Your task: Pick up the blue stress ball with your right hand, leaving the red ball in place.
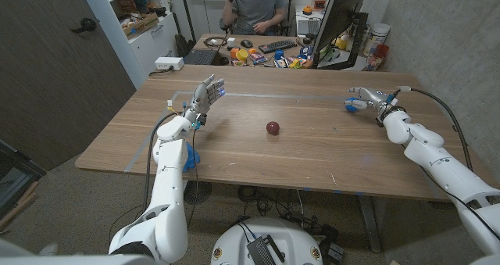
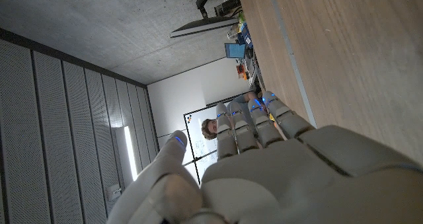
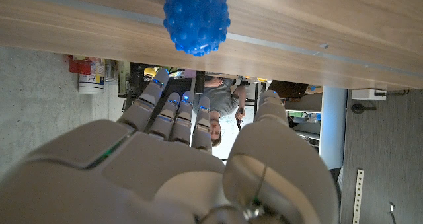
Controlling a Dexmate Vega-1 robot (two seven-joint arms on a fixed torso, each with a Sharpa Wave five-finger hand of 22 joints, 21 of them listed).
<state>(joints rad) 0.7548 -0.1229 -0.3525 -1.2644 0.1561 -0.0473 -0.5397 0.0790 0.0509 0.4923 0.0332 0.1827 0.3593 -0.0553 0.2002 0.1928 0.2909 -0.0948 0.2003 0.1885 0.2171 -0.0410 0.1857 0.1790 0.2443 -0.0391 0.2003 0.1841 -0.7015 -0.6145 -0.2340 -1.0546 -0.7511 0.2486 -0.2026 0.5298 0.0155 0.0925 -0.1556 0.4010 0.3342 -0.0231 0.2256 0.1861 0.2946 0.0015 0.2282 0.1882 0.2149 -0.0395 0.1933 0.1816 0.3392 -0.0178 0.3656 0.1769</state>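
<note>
The blue stress ball (image 1: pixel 353 105) is knobbly and lies on the wooden table (image 1: pixel 312 155) near its far right edge. My right hand (image 1: pixel 367 98) hovers just right of and over it with its fingers spread, and nothing is in its grip. In the right wrist view the blue ball (image 3: pixel 196 18) sits on the table a short gap beyond the fingertips (image 3: pixel 173 102) of my right hand (image 3: pixel 192 164). The small dark red ball (image 1: pixel 272 128) lies alone mid-table. My left hand (image 1: pixel 206 94) is raised over the table's far left, fingers straight and apart, holding nothing; the same hand (image 2: pixel 284 164) appears in the left wrist view.
A strip of pale tape (image 1: pixel 258 95) runs across the far part of the table. Behind it a person (image 1: pixel 254 5) sits at a cluttered desk with a keyboard (image 1: pixel 277 46) and a monitor (image 1: pixel 344 15). A white box (image 1: pixel 169 62) stands off the far left corner.
</note>
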